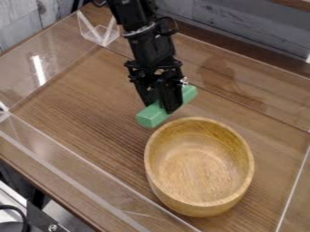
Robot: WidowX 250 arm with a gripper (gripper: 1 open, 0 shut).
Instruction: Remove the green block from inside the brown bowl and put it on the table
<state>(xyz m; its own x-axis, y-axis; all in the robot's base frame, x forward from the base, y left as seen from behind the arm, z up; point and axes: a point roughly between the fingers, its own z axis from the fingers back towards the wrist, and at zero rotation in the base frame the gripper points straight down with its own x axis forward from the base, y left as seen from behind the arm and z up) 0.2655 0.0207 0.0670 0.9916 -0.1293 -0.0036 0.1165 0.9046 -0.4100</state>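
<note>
My gripper [161,106] is shut on the green block [154,114], holding it tilted just behind the far left rim of the brown bowl [200,166]. The block's lower end hangs close to the table [85,109]; whether it touches the wood I cannot tell. Its upper end shows as a green corner to the right of the black fingers [173,94]. The bowl is light wood, round, thick-rimmed, and holds nothing. The arm comes down from the upper middle of the view.
Low clear acrylic walls [72,168] border the tabletop on the left, front and right. A clear acrylic bracket [97,32] stands at the back left, behind the arm. A grey panelled wall runs along the back.
</note>
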